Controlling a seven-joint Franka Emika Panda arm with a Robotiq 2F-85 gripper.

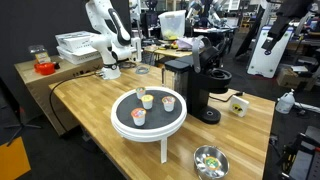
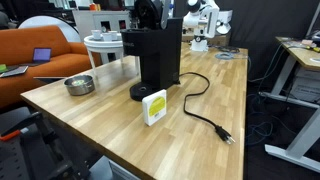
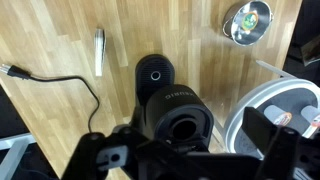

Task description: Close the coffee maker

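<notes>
The black coffee maker [image 1: 188, 85] stands on the wooden table [image 1: 250, 135], next to a round white stand. It also shows in an exterior view [image 2: 155, 60]. In the wrist view I look down on it [image 3: 170, 100]. Its rounded top lid is tilted up, and the round pod opening [image 3: 186, 126] faces the camera. My gripper [image 3: 185, 152] is open off to the side of the machine. It holds nothing. In the first exterior view it hangs clear of the machine.
A round white stand [image 1: 120, 122] holds four small cups [image 1: 143, 97]. A metal bowl [image 1: 210, 160] [image 3: 247, 20] sits near the table's edge. A yellow and white box [image 2: 154, 107] and the black power cord [image 2: 200, 105] lie beside the machine.
</notes>
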